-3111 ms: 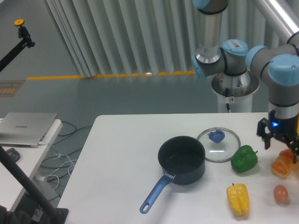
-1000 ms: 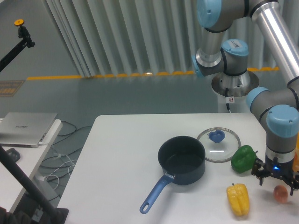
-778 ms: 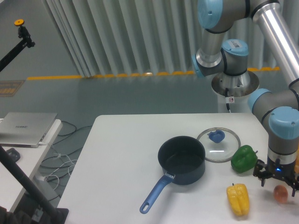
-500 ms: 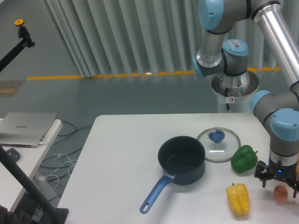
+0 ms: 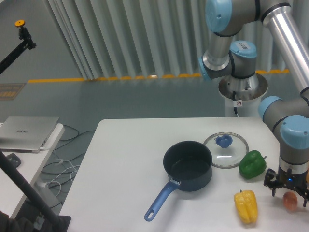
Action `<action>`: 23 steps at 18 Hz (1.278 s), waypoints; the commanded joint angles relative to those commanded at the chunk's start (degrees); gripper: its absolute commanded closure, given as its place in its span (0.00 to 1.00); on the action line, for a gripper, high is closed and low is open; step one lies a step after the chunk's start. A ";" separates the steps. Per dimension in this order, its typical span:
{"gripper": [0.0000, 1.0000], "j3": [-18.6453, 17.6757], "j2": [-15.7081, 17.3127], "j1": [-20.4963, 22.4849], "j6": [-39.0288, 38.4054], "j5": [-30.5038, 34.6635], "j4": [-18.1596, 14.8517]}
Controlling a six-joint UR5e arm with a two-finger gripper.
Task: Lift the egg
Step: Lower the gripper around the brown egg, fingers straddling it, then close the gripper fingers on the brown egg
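White table point(image 5: 130, 159) filled the near half of the room, grey vertical slats and a yellow floor line behind it. Arm base stood on a pedestal at the far right edge.

Gripper point(image 5: 290, 192) was down low at the near right corner of the table, pointing straight down. The egg point(image 5: 290, 200), small and brownish-pink, lay on the table directly under it, sitting between the two fingers. One finger point(image 5: 273, 188) stood just left of the egg, the other at the right frame edge. Fingers were spread apart, one on each side of the egg; couldn't tell whether either pad touched it. Egg looked to be resting on the surface, not lifted.

Green pepper point(image 5: 252, 164) sat just left and a bit farther back from the gripper. Yellow pepper point(image 5: 245, 206) lay near the front edge, left of the egg, close but apart from it.

Dark blue saucepan point(image 5: 187, 165) sat mid-table, lid off, handle pointing toward the near left. Its glass lid point(image 5: 226, 150) with the blue knob lay flat behind and right of the pan, touching or almost touching the green pepper's far side.

Off to the left: closed laptop point(image 5: 29, 132) on a side desk, cables on the floor under it, and a black stand with an orange knob point(image 5: 19, 22) at the top left.
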 joint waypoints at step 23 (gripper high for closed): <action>0.89 0.00 0.87 -0.09 2.10 0.09 0.00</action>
